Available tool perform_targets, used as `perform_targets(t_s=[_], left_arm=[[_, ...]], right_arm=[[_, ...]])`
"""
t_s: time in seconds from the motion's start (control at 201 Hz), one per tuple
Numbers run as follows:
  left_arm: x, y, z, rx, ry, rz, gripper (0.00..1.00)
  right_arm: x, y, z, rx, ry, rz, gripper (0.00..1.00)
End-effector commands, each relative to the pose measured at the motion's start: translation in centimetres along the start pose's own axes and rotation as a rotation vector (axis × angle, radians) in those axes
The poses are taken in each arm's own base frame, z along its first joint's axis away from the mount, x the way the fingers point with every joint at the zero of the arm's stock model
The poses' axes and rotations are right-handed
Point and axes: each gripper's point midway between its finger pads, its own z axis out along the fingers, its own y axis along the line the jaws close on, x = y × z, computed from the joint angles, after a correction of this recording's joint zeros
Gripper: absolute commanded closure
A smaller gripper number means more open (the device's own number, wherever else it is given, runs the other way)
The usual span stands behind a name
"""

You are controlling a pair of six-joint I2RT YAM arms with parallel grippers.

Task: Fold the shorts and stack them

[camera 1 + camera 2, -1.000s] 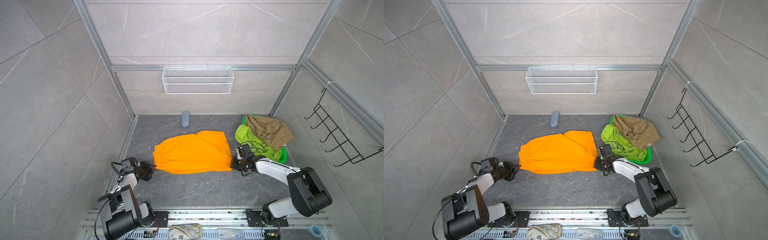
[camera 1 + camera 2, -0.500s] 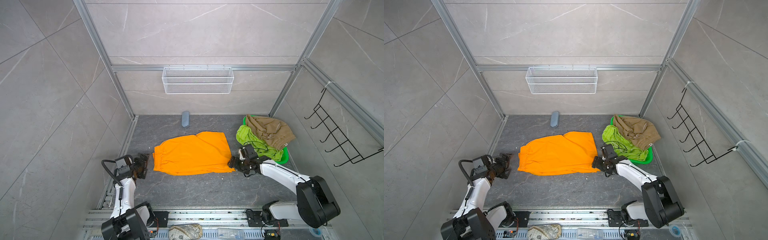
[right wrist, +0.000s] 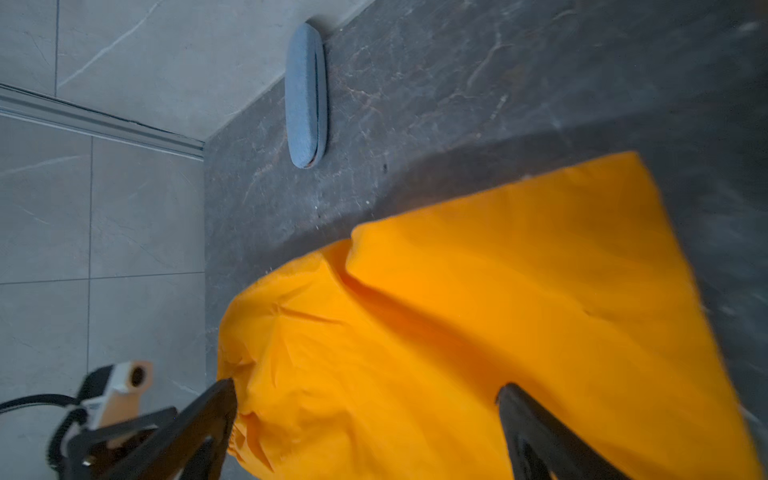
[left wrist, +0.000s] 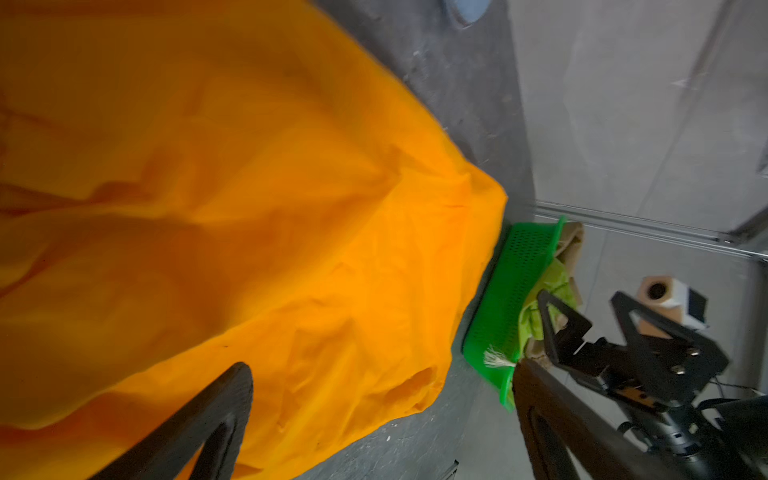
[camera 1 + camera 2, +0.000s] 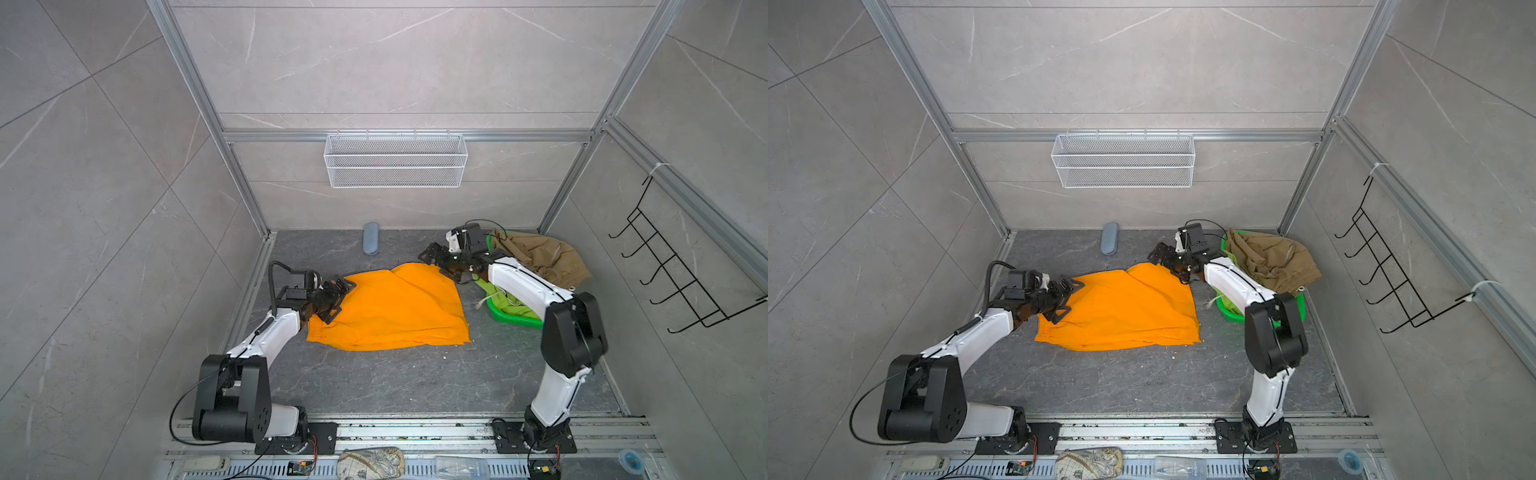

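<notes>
Orange shorts lay spread on the floor. Left gripper and right gripper sat at opposite edges — fingers wide apart.

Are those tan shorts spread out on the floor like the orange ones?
No, the tan shorts sit crumpled in the green basket; only the orange shorts lie spread out.

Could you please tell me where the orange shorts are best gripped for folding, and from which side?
Probably at the two far corners. The orange shorts lie flat, waistband left, leg hems right. The open left gripper sits by the far waistband corner, the open right gripper by the far hem corner; each could pinch its edge from outside.
</notes>
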Motion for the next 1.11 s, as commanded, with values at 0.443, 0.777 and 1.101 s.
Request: perform_targets(t_s=[0.443,0.777,1.101], left_arm=[[-0.2,11.7,0.6,-0.209,0.024,-0.203,0.00],[-0.9,11.5,0.0,-0.240,-0.001,-0.187,0.00],[-5.7,0.8,-6.2,-0.175,-0.238,0.219,0.00]], right_arm=[[-0.7,-3.6,13.1,-0.054,0.066,0.102,0.01],[-3.4,-10.7,10.6,0.125,0.051,0.052,0.01],[-6.4,-0.9,1.2,0.023,-0.066,-0.108,0.01]])
